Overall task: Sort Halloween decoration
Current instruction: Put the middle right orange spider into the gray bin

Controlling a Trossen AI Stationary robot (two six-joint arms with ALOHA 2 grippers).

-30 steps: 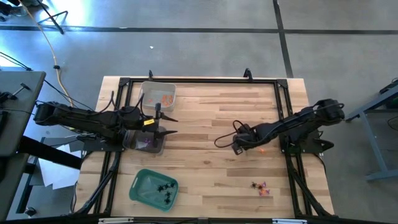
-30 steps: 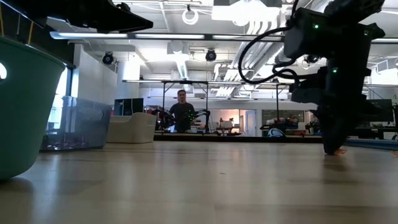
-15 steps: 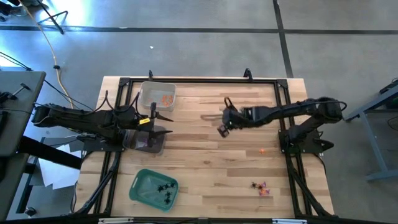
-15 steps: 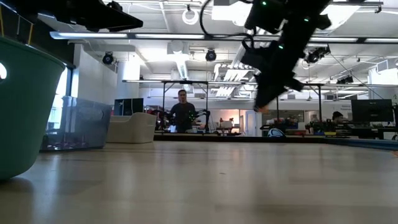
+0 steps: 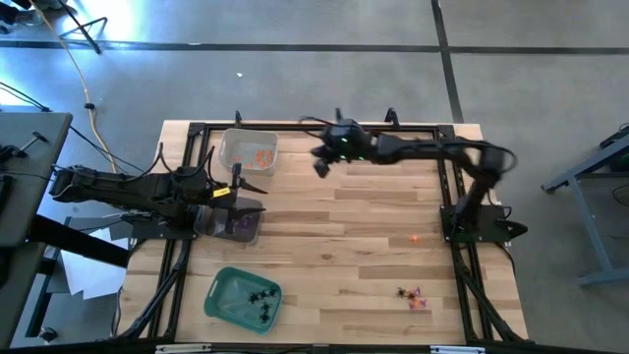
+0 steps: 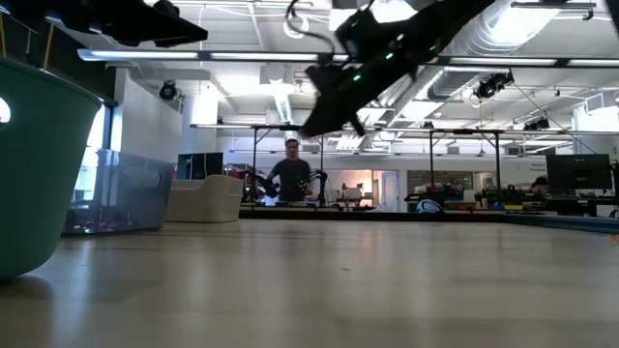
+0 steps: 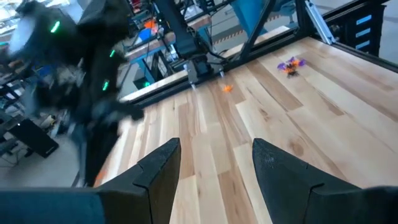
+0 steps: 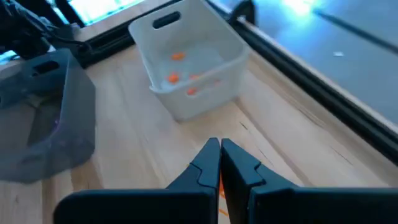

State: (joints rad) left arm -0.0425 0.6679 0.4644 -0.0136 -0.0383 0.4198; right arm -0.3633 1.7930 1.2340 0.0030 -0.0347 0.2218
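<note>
The right gripper (image 8: 219,163), fingers pinched together, perhaps holds a tiny, light orange plastic trinket (image 8: 219,185) near the far clear tray (image 8: 233,46); left gripper (image 7: 214,163) waits half open.

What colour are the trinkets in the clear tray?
Orange trinkets in the clear tray; the right wrist view shows them best.

Right claw (image 8: 220,163) pinched, left claw (image 7: 214,163) half open
</note>
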